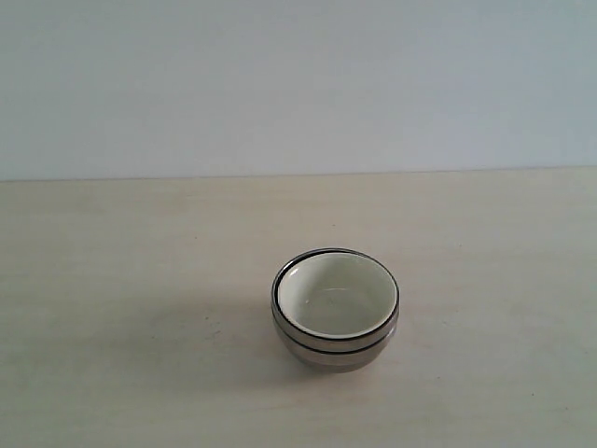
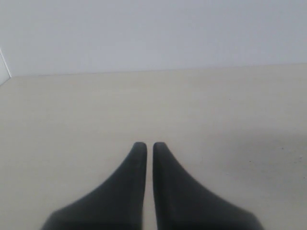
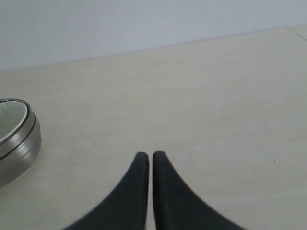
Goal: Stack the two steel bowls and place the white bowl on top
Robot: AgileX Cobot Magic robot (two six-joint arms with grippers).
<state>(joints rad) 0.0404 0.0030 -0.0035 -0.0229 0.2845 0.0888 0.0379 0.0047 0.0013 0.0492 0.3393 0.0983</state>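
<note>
And there's the stack, alone near the middle of the counter (image 1: 112,280): the two steel bowls (image 1: 332,353) nested one inside the other, a dark seam running round the side where the upper one sits into the lower, and the white bowl (image 1: 336,295) dropped into the top one, cream inside facing up, its lip about level with the steel rim. The order makes sense: the wider metal shells give a broad base, and the smaller ceramic one sits cupped inside where it can't slide off. It all looks level, no tilt that I can see. Over to the arms, and neither shows in the exterior view. The left claw (image 2: 149,145) has its two dark fingers pressed nearly together, only a sliver between them, nothing held, bare counter ahead. The right claw (image 3: 150,155) is the same, pinched closed and empty, with the stack off at the edge of its picture, well apart from the fingertips. Closed and clear of the bowls, that reads to me as arms parked where they can't knock the pile, and I'd judge the job done, nothing left to lift
</note>
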